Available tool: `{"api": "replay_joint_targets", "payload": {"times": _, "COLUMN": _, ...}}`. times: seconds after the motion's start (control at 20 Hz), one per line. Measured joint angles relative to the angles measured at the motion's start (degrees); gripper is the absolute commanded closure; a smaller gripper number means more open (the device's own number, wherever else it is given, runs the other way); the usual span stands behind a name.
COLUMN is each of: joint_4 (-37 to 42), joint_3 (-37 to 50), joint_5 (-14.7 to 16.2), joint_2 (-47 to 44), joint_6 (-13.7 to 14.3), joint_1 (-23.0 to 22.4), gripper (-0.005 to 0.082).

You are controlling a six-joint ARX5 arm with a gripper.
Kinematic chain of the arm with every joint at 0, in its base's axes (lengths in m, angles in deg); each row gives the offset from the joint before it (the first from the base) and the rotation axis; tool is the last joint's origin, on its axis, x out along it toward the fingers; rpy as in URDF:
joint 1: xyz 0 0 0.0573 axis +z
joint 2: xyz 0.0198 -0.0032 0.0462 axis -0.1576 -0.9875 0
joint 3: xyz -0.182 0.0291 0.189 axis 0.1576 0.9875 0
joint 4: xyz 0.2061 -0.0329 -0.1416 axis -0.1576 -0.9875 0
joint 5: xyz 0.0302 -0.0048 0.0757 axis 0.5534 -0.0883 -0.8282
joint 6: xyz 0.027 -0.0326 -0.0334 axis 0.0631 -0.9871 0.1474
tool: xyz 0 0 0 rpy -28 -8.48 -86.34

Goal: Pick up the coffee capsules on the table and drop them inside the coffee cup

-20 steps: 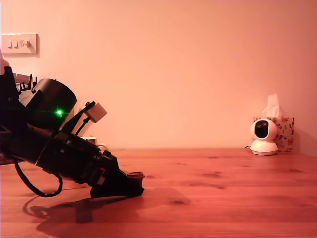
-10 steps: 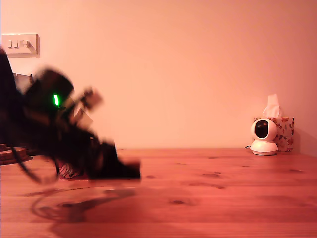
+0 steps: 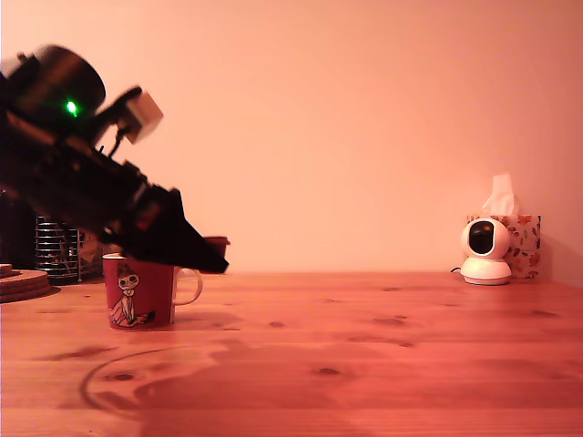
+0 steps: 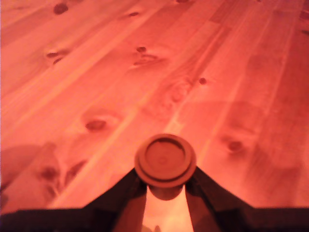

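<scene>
arm (image 3: 82, 196): black | green LED | grey box | pincer (image 3: 215, 255): black wedge

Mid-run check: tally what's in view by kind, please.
Coffee capsules: 1, held in the gripper
Coffee cups: 1
Wire mesh holders: 1
Small white cameras: 1
Tissue boxes: 1
Total: 5

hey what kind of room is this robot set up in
Probably a room in a home, not a lab: a pine table against a plain wall holds a tissue box, a small home security camera and a cartoon-printed red mug.
</scene>
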Motion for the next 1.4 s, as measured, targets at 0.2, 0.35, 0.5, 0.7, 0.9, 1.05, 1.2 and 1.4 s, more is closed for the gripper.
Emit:
{"api": "replay_joint_targets", "payload": {"times": 0.2, "joint_4": -6.4, "joint_3": 0.0, "joint_5": -1.4, "joint_2": 3.8, "joint_6": -0.2, "joint_1": 0.0, "gripper": 0.0625}}
{"api": "replay_joint_targets", "payload": {"times": 0.35, "joint_4": -11.2, "joint_3": 0.0, "joint_5": -3.7, "joint_2": 6.9, "joint_6": -0.6, "joint_1": 0.0, "gripper": 0.0625}}
{"api": "replay_joint_targets", "payload": {"times": 0.5, "joint_4": -14.8, "joint_3": 0.0, "joint_5": -7.4, "joint_2": 10.3, "joint_6": -0.7, "joint_1": 0.0, "gripper": 0.0625}}
{"api": "replay_joint_targets", "payload": {"times": 0.7, "joint_4": -18.3, "joint_3": 0.0, "joint_5": -11.7, "joint_2": 14.1, "joint_6": -0.9, "joint_1": 0.0, "gripper": 0.0625}}
{"api": "replay_joint_targets", "payload": {"times": 0.9, "joint_4": -19.3, "joint_3": 0.0, "joint_5": -16.6, "joint_2": 17.6, "joint_6": -1.5, "joint_1": 0.3, "gripper": 0.0625}}
{"api": "replay_joint_targets", "payload": {"times": 1.05, "joint_4": -19.3, "joint_3": 0.0, "joint_5": -20.0, "joint_2": 18.5, "joint_6": -3.0, "joint_1": 1.8, "gripper": 0.0625}}
{"api": "replay_joint_targets", "payload": {"times": 1.2, "joint_4": -19.0, "joint_3": 0.0, "joint_5": -21.4, "joint_2": 18.5, "joint_6": -4.5, "joint_1": 4.3, "gripper": 0.0625}}
{"api": "replay_joint_targets", "payload": {"times": 1.4, "joint_4": -14.3, "joint_3": 0.0, "joint_5": -22.9, "joint_2": 18.5, "joint_6": -6.8, "joint_1": 7.0, "gripper": 0.0625}}
